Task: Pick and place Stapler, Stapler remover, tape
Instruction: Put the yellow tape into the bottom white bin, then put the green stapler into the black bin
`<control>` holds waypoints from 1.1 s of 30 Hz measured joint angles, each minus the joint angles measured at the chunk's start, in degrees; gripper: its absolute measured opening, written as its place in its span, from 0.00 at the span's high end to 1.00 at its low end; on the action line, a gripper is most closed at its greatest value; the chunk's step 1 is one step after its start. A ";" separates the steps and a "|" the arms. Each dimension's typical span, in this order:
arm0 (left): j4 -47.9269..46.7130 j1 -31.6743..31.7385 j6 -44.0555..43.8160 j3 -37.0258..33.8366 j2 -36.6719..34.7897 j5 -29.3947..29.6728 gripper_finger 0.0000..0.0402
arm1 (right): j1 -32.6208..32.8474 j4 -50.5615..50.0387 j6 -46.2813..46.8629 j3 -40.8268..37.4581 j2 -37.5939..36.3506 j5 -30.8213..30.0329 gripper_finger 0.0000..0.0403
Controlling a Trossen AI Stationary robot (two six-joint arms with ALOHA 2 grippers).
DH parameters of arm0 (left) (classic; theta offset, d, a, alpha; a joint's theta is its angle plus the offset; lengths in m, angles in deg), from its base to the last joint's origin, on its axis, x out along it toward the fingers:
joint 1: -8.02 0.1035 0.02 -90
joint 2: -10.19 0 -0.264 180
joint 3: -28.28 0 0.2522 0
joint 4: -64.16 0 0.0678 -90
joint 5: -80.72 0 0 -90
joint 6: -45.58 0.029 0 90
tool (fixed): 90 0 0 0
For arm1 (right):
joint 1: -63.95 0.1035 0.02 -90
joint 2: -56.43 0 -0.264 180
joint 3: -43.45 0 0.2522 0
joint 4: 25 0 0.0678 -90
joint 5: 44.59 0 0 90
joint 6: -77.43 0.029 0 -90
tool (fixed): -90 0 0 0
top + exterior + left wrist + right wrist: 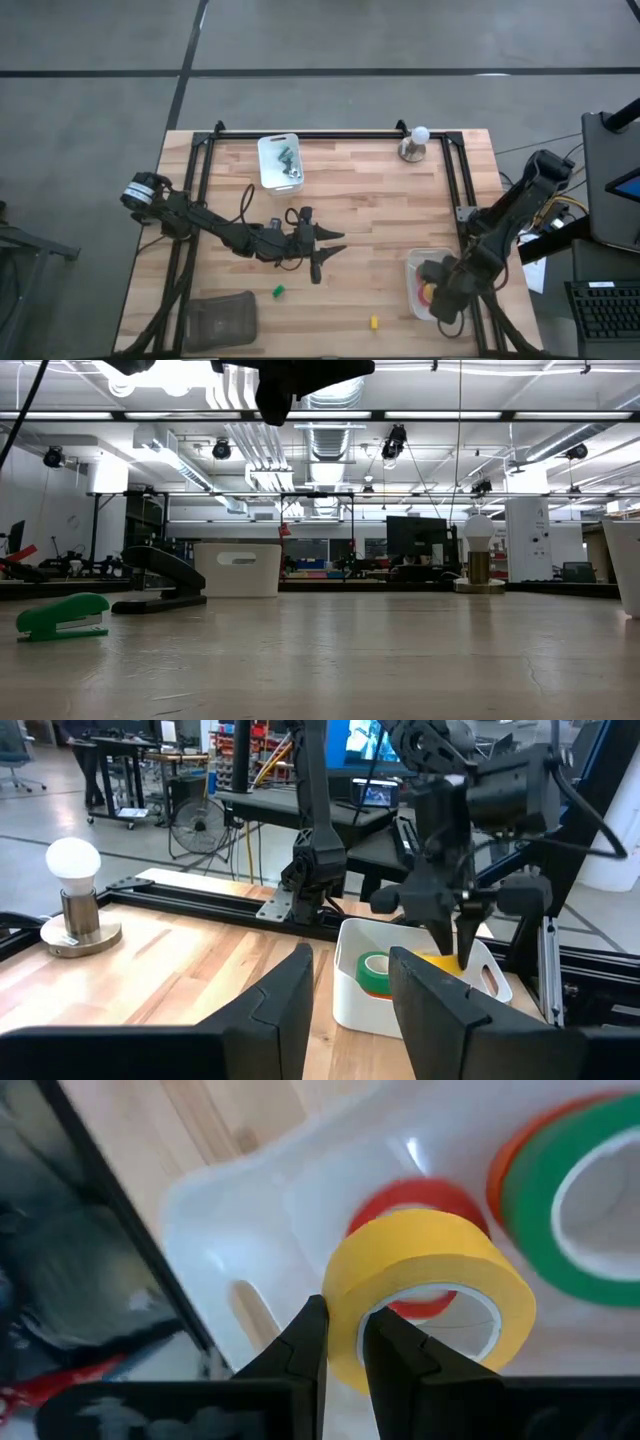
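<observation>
My right gripper (345, 1355) points down into the white bin (416, 268) at the table's near right and is shut on a yellow tape roll (430, 1280). A red roll (400, 1195) and a green roll (580, 1210) lie in the bin under and beside it. The black stapler (160, 580) rests flat on the table near its middle, beside my left arm. A small green stapler-shaped thing (279, 291) lies nearer the front edge. Which thing is the stapler remover I cannot tell. My left gripper (322, 255) hovers open and level above mid-table, with nothing between its fingers. My right gripper pinches the yellow roll's wall (345, 1320) at one side of the ring between its two fingers. The fingers come from above, slanting down into the bin. The roll hangs tilted over the red roll; whether it touches that roll I cannot tell.
A second white bin (280, 160) with small items stands at the far edge, and a light bulb on a base (415, 145) at the far right. A small yellow thing (374, 322) and a grey object (220, 320) lie near the front edge.
</observation>
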 joint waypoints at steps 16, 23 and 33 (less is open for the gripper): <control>0.00 0.02 -0.15 0.00 0.00 -0.02 0.66 | -0.38 0.37 -2.91 -0.02 3.85 1.01 0.85; -0.02 0.02 -0.15 0.00 -0.02 -0.02 0.66 | -0.40 0.48 -3.03 -0.02 3.41 -0.90 0.71; -0.07 0.00 -0.14 0.00 -0.04 0.00 0.66 | -0.37 0.30 -3.35 0.81 -1.00 -3.12 0.60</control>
